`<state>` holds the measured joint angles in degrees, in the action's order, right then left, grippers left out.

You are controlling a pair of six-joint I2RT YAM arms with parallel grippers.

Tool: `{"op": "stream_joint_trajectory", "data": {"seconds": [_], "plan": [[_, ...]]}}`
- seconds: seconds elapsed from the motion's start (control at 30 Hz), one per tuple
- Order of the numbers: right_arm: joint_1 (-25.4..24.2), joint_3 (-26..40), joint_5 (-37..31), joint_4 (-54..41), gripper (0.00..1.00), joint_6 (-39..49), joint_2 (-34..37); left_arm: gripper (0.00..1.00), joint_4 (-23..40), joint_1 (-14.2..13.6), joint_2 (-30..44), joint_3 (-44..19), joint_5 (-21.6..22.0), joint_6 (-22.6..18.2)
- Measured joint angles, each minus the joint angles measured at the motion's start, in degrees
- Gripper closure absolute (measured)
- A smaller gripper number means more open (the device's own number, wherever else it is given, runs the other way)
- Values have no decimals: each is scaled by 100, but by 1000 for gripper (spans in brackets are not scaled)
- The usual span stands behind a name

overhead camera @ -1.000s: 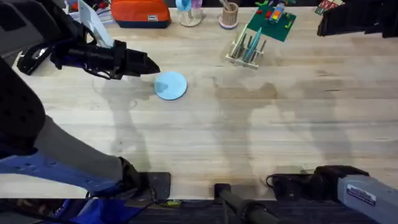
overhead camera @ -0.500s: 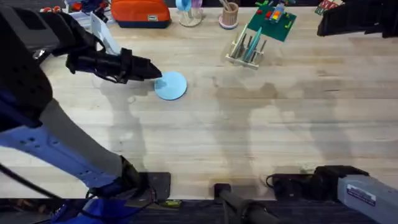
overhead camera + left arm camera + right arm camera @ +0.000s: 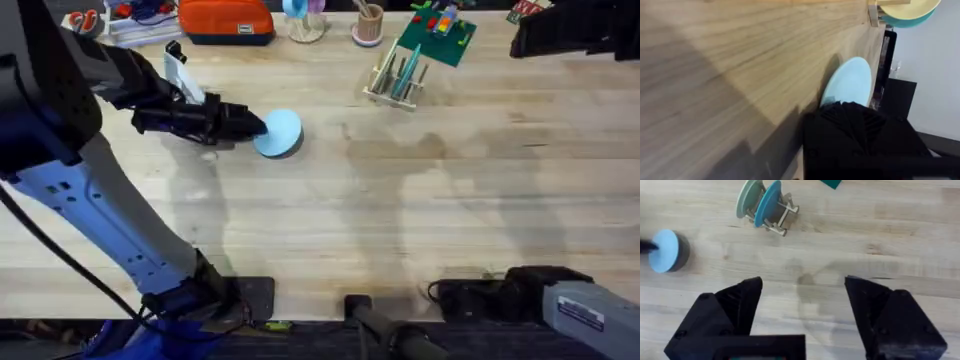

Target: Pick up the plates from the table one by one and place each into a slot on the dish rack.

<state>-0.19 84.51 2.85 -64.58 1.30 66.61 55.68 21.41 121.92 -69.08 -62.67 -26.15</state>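
Fingertips of the left gripper [image 3: 258, 125] meet the near edge of a light blue plate [image 3: 279, 133] on the table [image 3: 420, 220], left of centre; whether its jaws are apart or pinching the rim I cannot tell, since the wrist view hides the tips behind the black body. Farther right, near the table's far edge, the dish rack [image 3: 395, 78] holds two plates [image 3: 760, 201] upright in its slots. The right gripper [image 3: 802, 315] hangs above bare wood, jaws wide apart, holding nothing.
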Motion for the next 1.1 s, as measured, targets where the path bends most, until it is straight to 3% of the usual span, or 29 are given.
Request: {"op": "stream_joint_trajectory", "data": {"seconds": [0.47, 1.1], "plan": [[0, 0, 242, -32, 7, -1, 0, 960, 0, 0, 7, -3, -18, -3], [2, 4, 2254, 24, 7, -116, 354, 960, 2, -11, 5, -23, 48, 66]]}}
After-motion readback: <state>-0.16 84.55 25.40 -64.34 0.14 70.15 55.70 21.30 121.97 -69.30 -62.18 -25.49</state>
